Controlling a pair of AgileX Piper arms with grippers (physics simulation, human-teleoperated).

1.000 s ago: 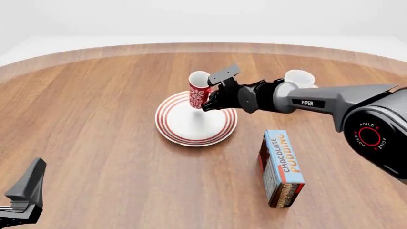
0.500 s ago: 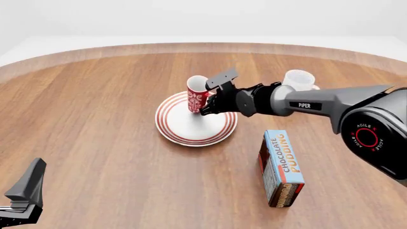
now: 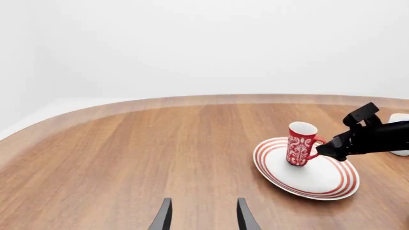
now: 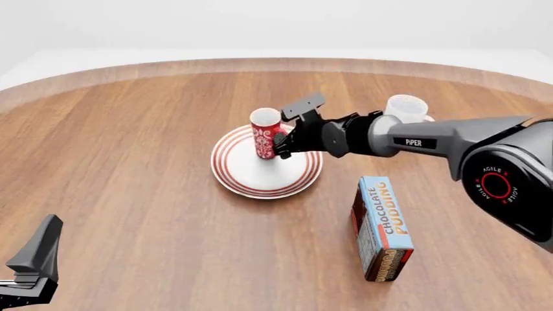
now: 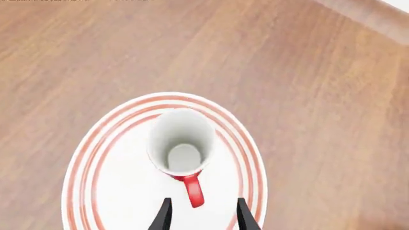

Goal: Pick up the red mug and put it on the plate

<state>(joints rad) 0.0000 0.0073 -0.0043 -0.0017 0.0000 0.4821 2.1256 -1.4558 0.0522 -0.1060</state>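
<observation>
Now the red mug (image 4: 266, 134) stood upright on the plate (image 4: 250, 178).
My right gripper (image 5: 201, 215) reached level, fingers spread astride its handle; my left gripper (image 3: 201, 218) rested open.

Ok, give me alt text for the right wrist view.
Seen from above, the red mug stands upright on the plate, white inside, its handle pointing between the open right hand fingers. Wooden table surrounds the plate.

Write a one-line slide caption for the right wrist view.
Red mug standing upright on the plate, handle between the open fingers of the right gripper.
</observation>
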